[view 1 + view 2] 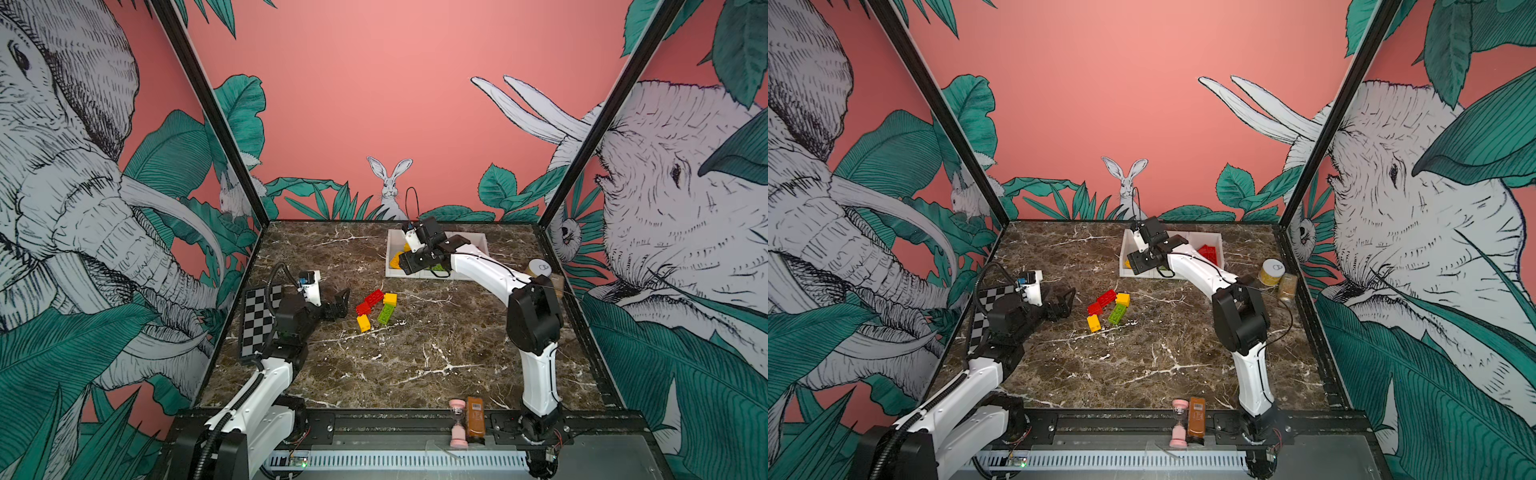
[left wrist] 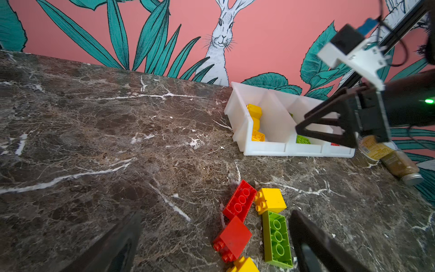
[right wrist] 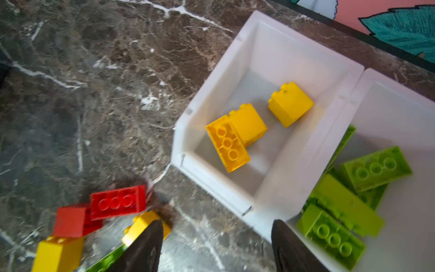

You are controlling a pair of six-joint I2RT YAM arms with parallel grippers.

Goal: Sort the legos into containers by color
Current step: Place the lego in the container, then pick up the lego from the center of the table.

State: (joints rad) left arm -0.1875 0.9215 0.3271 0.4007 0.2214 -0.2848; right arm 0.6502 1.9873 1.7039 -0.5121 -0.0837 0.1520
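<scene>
Five loose legos lie bunched mid-table: a long red one (image 1: 373,296), a square red one (image 1: 363,308), two yellow (image 1: 390,298) (image 1: 364,323) and a lime green one (image 1: 386,313). The white containers (image 1: 390,249) stand at the back. Yellow bricks (image 3: 227,143) lie in the end bin, green ones (image 3: 374,167) in the middle bin, red ones (image 1: 1208,252) in the far bin. My right gripper (image 3: 216,226) hovers over the bins' front wall, open and empty. My left gripper (image 2: 216,215) is raised beside the loose bunch, open wide, holding nothing.
A yellow-labelled round jar (image 1: 539,268) and a spice jar lying on its side (image 1: 1287,286) sit right of the bins. A checkerboard (image 1: 255,324) lies at the table's left edge. A pink hourglass (image 1: 458,424) and a brown bottle (image 1: 475,419) stand on the front rail.
</scene>
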